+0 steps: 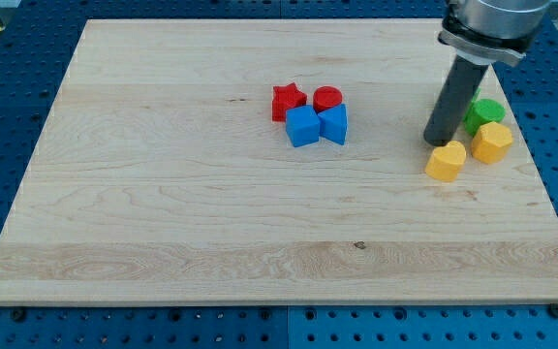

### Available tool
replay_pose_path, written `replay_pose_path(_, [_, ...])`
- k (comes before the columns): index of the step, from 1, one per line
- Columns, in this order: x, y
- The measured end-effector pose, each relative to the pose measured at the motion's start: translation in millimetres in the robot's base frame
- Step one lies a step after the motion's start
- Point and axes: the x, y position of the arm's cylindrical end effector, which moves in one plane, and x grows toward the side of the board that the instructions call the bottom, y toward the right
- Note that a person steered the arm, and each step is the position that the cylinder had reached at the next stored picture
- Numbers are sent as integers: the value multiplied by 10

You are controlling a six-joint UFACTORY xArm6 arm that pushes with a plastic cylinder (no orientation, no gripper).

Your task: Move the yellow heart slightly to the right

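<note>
The yellow heart (446, 161) lies on the wooden board (163, 194) at the view's right. My tip (438, 142) stands right at the heart's upper left edge, touching it or nearly so. A second yellow block, pentagon-like (492, 142), lies just right of the heart and slightly higher. A green block (485, 112) sits above that one, partly behind the rod.
Near the board's middle top is a tight cluster: a red star (289, 100), a red cylinder (327, 97), a blue cube (302, 127) and a blue wedge-like block (335, 124). The board's right edge (541, 184) runs close to the yellow blocks.
</note>
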Motion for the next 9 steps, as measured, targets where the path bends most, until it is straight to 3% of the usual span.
replay_pose_path(5, [304, -120])
replay_pose_path(9, [306, 52])
